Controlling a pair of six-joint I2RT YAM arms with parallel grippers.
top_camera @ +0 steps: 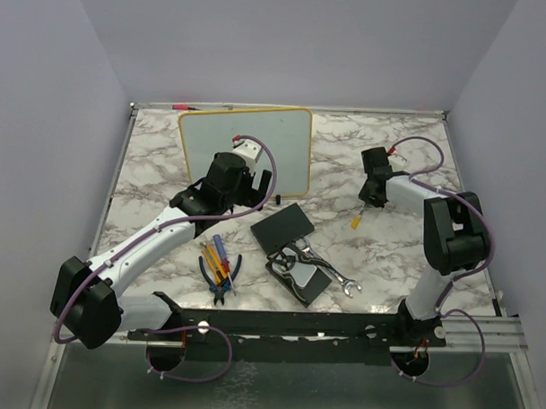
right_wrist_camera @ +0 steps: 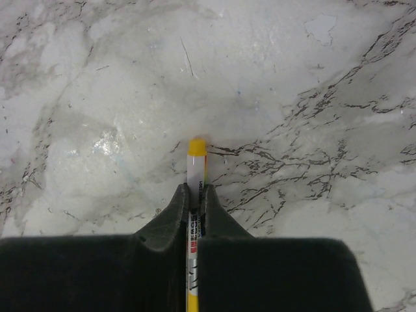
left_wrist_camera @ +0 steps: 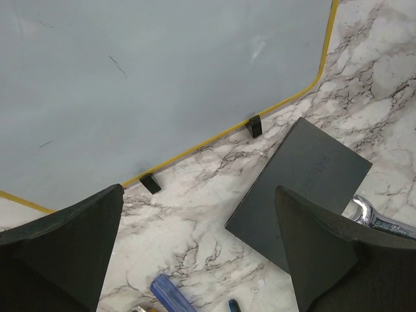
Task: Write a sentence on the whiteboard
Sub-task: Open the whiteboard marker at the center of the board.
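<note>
The whiteboard (top_camera: 288, 147), glossy white with a thin yellow frame and small black feet, stands upright at the back of the marble table. In the left wrist view the whiteboard (left_wrist_camera: 162, 78) carries only faint scratches; no sentence is in view on it. My left gripper (top_camera: 258, 182) hovers just in front of its lower edge, and the left gripper (left_wrist_camera: 198, 195) is open with nothing between its fingers. Off to the right, my right gripper (top_camera: 367, 201) is shut on a yellow marker (top_camera: 355, 219). The marker (right_wrist_camera: 197, 156) lies flat on bare marble between the right gripper's fingers.
A flat black pad (top_camera: 282, 227) lies in front of the board, also seen as the black pad (left_wrist_camera: 305, 182). A second dark pad (top_camera: 299, 275) holds pliers, with a wrench (top_camera: 336, 277) beside it. Screwdrivers and cutters (top_camera: 217, 267) lie near the left arm. A red pen (top_camera: 182, 106) lies behind the board.
</note>
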